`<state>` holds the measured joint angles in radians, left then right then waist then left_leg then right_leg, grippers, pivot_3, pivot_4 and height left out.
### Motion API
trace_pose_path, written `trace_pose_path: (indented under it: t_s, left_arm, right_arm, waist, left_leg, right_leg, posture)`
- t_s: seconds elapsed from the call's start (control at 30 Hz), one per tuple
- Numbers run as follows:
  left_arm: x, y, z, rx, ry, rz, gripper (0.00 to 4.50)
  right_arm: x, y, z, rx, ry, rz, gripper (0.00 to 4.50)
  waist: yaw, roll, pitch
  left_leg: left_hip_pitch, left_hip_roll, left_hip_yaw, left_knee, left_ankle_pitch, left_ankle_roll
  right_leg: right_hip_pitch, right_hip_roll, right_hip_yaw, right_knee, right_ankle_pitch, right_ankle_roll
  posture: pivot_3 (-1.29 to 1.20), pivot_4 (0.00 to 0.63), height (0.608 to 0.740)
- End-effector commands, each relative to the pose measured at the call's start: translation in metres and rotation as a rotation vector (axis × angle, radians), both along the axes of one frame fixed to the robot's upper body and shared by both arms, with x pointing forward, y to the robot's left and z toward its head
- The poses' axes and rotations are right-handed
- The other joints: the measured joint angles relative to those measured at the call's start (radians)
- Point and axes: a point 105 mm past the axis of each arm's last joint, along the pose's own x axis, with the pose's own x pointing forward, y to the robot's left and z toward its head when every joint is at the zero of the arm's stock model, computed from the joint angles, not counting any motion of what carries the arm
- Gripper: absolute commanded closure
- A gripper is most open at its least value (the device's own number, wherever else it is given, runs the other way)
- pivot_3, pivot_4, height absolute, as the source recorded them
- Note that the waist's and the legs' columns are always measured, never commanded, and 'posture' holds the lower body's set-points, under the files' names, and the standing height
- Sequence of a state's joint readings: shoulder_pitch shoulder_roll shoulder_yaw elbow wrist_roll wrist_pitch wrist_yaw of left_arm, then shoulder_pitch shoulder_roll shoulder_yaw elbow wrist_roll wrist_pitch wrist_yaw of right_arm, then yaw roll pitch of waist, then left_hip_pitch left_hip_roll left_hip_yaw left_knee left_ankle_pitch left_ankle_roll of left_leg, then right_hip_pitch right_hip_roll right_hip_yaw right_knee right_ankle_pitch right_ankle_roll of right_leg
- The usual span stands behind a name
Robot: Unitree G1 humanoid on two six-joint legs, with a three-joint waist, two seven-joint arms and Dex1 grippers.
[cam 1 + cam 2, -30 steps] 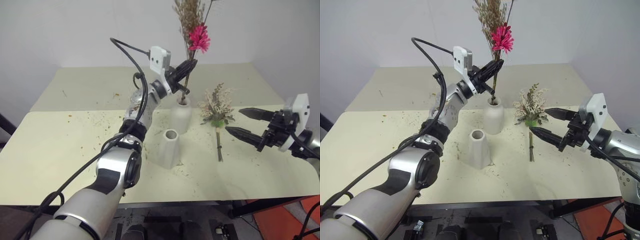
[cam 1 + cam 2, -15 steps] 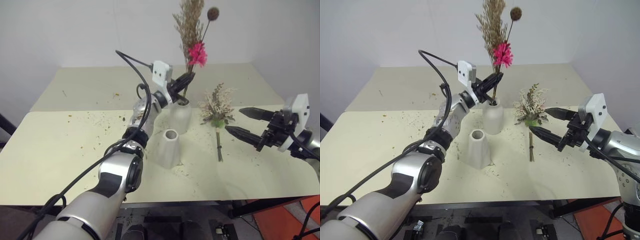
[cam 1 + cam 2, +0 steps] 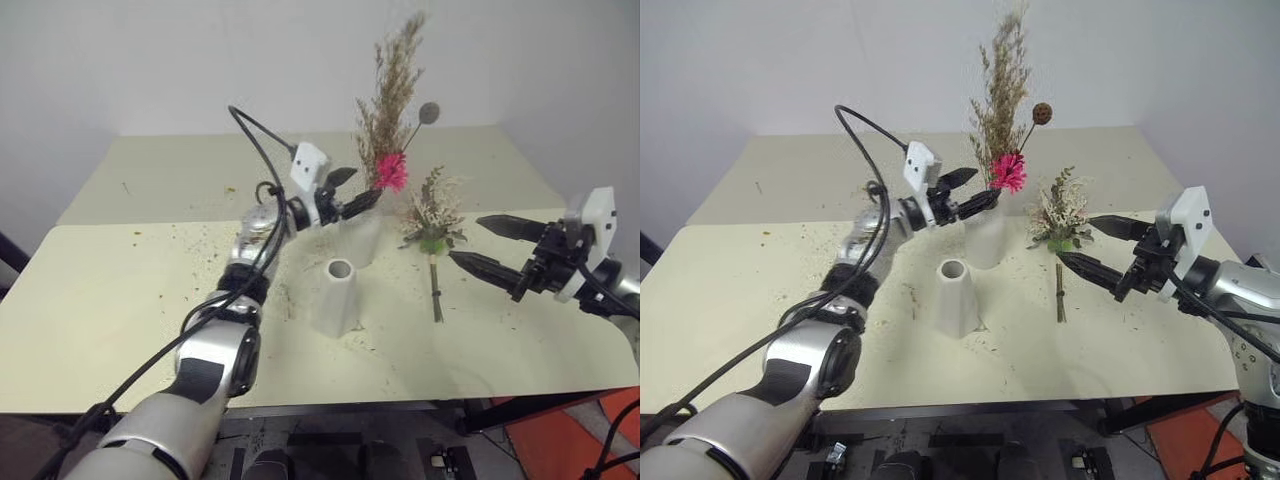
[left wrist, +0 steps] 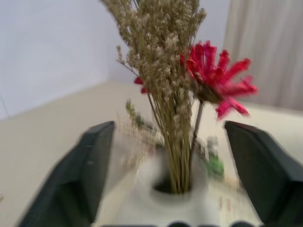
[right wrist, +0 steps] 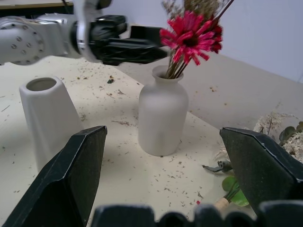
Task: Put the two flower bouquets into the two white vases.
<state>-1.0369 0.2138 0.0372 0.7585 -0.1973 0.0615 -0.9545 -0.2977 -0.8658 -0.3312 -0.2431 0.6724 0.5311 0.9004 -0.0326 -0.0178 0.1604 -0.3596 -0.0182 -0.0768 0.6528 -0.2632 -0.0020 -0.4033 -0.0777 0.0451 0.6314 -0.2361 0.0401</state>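
The thin bouquet of tan grasses, with its magenta daisy, stands upright in the rounded bottle-shaped vase. My left gripper is open, one finger on either side of the stems just above the vase mouth, not touching them. In front of that vase stands the tapered vase, with nothing in it. The fuller bouquet lies on the table to the right. Just right of its stem, my right gripper hangs open above the table and holds nothing.
Dried plant crumbs are scattered over the pale table. A plain wall rises behind its far edge. The table's front edge is close to me, and an orange object sits below at the right.
My left gripper opened and let go of the stems, then sank and drew back a little to the left. The thin bouquet dropped deeper into the bottle vase. The right gripper stayed put.
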Motion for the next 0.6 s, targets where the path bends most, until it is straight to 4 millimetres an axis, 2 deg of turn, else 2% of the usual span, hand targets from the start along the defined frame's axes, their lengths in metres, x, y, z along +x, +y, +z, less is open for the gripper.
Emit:
trace_pose_path:
  t_s: [0.03, 0.17, 0.3, 0.47, 0.6]
  left_arm:
    - [-0.02, 0.02, 0.013, 0.085, -0.024, -0.07, 0.47]
    - [-0.047, 0.056, 0.014, 0.181, -0.036, -0.136, 0.47]
    - [-0.072, 0.08, 0.027, 0.199, -0.046, -0.223, 0.47]
    - [-0.1, 0.096, 0.039, 0.233, -0.047, -0.35, 0.47]
    - [-0.115, 0.104, 0.049, 0.222, -0.033, -0.405, 0.47]
  right_arm:
    - [0.007, -0.002, 0.003, -0.048, -0.015, -0.027, 0.0]
    - [0.027, -0.008, -0.017, -0.118, 0.108, -0.129, 0.0]
    - [0.049, -0.004, -0.03, -0.11, 0.297, -0.222, 0.0]
    - [0.074, 0.004, -0.038, -0.092, 0.519, -0.335, 0.0]
    - [0.096, 0.005, -0.052, -0.12, 0.656, -0.444, 0.0]
  waist:
    - [-0.005, 0.0, 0.0]
    - [-0.008, 0.0, 0.0]
    - [-0.007, 0.001, 0.0]
    - [-0.011, 0.001, -0.001]
    - [-0.013, 0.001, -0.001]
  left_leg:
    - [0.0, 0.0, 0.0, 0.0, 0.0, 0.0]
    - [-0.001, 0.0, 0.0, 0.0, 0.0, 0.0]
    - [-0.001, 0.0, -0.001, 0.0, 0.0, 0.0]
    - [-0.001, 0.001, -0.001, 0.0, 0.0, 0.0]
    - [-0.002, 0.001, 0.0, 0.0, 0.0, 0.0]
  right_leg:
    - [0.0, 0.0, 0.0, 0.0, 0.0, 0.0]
    - [0.0, 0.0, -0.001, 0.0, 0.0, 0.0]
    - [-0.001, -0.001, -0.001, -0.001, 0.0, 0.0]
    - [-0.001, 0.0, -0.001, -0.001, 0.0, 0.0]
    - [-0.002, 0.0, -0.001, 0.0, 0.0, -0.001]
  posture:
    - [0.0, 0.15, 0.74]
    - [0.0, 0.15, 0.74]
    - [0.0, 0.15, 0.74]
    - [0.0, 0.15, 0.74]
    - [0.0, 0.15, 0.74]
